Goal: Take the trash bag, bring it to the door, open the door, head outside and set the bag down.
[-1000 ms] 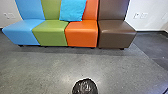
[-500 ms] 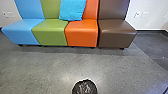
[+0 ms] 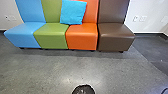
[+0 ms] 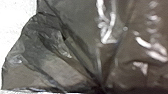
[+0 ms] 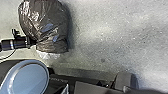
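Your left gripper [image 5: 34,42], the nearer one, clamps bunched plastic of the trash bag [image 3: 83,90], tight against it, near and central

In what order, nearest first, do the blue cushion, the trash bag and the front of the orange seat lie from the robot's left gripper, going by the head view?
1. Trash bag: bottom centre, right at the left gripper.
2. Front of the orange seat: ahead, near the centre.
3. Blue cushion: farther back, slightly left.
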